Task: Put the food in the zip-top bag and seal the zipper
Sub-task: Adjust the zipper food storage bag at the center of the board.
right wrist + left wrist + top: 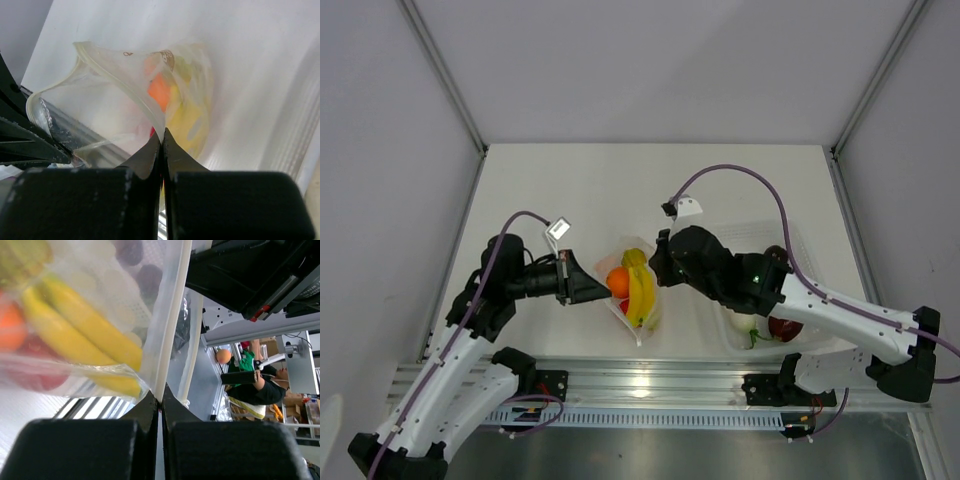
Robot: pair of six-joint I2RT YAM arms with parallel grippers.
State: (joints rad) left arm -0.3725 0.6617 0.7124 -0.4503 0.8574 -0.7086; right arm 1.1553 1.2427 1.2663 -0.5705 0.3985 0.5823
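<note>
Your left claw (159, 401) is pinched shut on the zipper strip (172, 315) of the bag (115, 115), gripping its left end. Your right claw (162, 134) is also clamped tight, on the bag's rim at the opposite side. The bag hangs between the two claws over the middle of the table (570, 190), near the front edge.

It is thin, clear and crinkled, and in the right wrist view its mouth gapes in a loose loop, so the strip is not pressed together there. Through the film you can see the yellow banana bunch (640, 290), with the orange ball (618, 281) just beside it on the left and a red piece (35, 375) under them.

Off to the right, a clear tray (810, 245) lies under your right arm. In it are a white piece (741, 323) and a red fruit (783, 327) with a green stem.
</note>
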